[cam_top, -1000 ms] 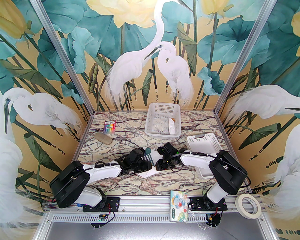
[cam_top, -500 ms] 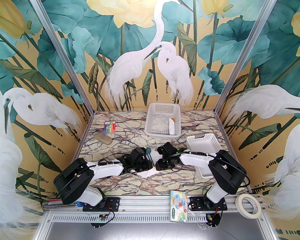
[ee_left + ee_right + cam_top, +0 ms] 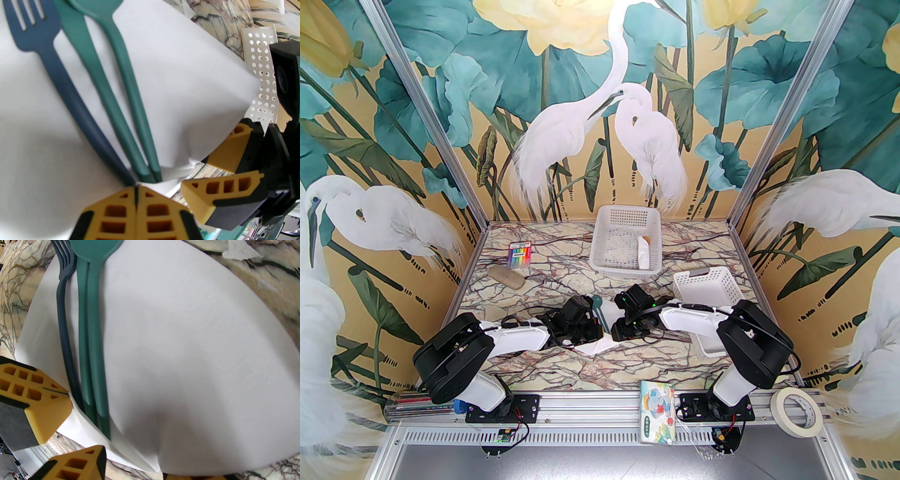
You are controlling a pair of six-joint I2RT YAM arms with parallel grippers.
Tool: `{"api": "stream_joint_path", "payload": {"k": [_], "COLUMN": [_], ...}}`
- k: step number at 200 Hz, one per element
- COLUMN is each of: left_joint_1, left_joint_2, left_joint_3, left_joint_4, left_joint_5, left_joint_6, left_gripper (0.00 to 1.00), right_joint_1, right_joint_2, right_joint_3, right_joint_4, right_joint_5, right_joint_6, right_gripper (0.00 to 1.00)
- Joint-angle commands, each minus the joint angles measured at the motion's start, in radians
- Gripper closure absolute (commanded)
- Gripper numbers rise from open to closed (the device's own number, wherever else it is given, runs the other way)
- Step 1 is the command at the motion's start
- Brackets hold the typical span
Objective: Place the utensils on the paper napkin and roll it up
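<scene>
1. We are starting with the far white basket (image 3: 615,243) at the back of the counter (image 3: 581,370). It is holding one white paper-wrapped piece with an orange tip (image 3: 644,253), which is lying along its right wall.
2. A perforated white basket (image 3: 712,286) is sitting tilted at the right, and its near end is peeking out from under the right arm. We cannot tell what it is holding.
3. The paper napkin (image 3: 187,352) is lying on the counter between the two wrists, its right part bulging up off the surface.
4. The utensils are lying side by side on the napkin's left part: a dark blue fork (image 3: 58,77), a teal spoon (image 3: 126,77), and between them a second teal utensil (image 3: 93,77) whose head is running off the frame. Their handles are converging toward the napkin's near edge.
5. The left tool (image 3: 136,194) is pressing its jaws fully together on that near edge, right at the handle ends.
6. The right tool (image 3: 199,173) is standing with its jaws parted, and the raised flap is leaning against the upper one without being pinched.
7. A marker pack (image 3: 519,255) and a beige lump (image 3: 506,277) are lying at the back left, well apart from the napkin. A cartoon tissue pack (image 3: 658,412) and a tape roll (image 3: 797,412) are sitting on the near rail.
8. From above, both wrists are crowding over the napkin and covering most of it, while the perforated basket is standing just behind the right wrist.
</scene>
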Motion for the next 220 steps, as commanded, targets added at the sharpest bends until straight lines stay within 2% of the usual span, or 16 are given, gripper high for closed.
{"api": "stream_joint_path", "payload": {"k": [1,51,93,135,220], "left_joint_1": [0.007,0.006,0.007,0.007,0.007], "left_joint_2": [0.018,0.027,0.038,0.053,0.062], "left_joint_3": [0.006,0.002,0.005,0.009,0.011], "left_joint_4": [0.018,0.015,0.015,0.012,0.008], "left_joint_5": [-0.003,-0.014,-0.011,-0.007,-0.003], "left_joint_6": [0.008,0.001,-0.003,-0.007,-0.013], "left_gripper": [1.0,1.0,1.0,1.0,1.0], "right_joint_1": [0.02,0.02,0.02,0.02,0.021], "right_joint_2": [-0.013,-0.025,-0.04,-0.066,-0.061], "right_joint_3": [0.017,0.032,0.037,0.059,0.075], "right_joint_4": [-0.036,-0.06,-0.069,-0.093,-0.046], "right_joint_5": [0.007,0.022,0.029,0.038,-0.03], "right_joint_6": [0.007,0.008,0.012,0.009,0.032], "right_gripper": [0.55,0.59,0.67,0.79,0.82]}}
